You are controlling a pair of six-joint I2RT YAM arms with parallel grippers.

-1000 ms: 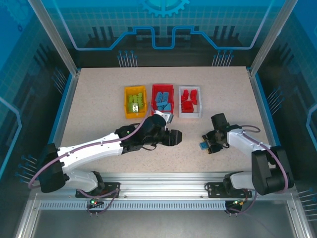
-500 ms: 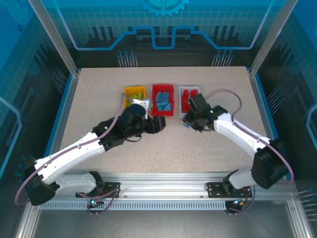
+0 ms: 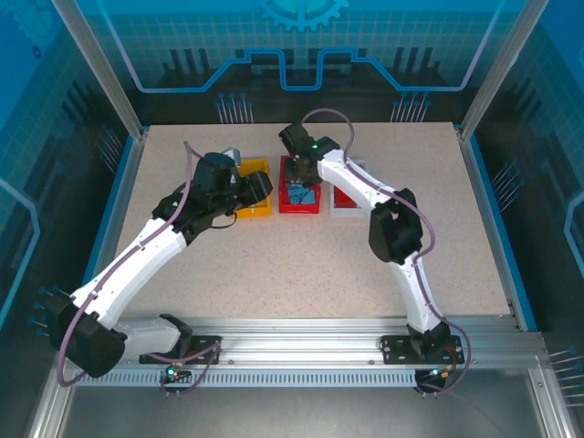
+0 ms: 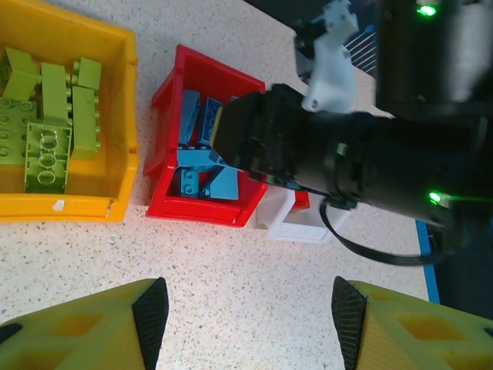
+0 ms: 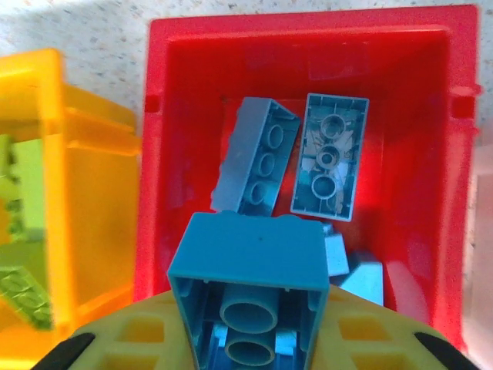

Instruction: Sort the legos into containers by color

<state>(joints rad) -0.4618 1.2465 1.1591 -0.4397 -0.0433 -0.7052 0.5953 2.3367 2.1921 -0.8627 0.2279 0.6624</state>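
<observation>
Aloft, blue brick (image 5: pixel 248 266) held, over red bin (image 5: pixel 308 21)

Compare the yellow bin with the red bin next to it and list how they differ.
Colour: the yellow bin is yellow-orange, the red bin is red. Contents: the yellow bin holds lime green bricks, the red bin holds blue bricks. Overhead: the right gripper holds a blue brick above the red bin, not above the yellow bin. Both are open-top rectangular bins standing side by side on the table.
</observation>
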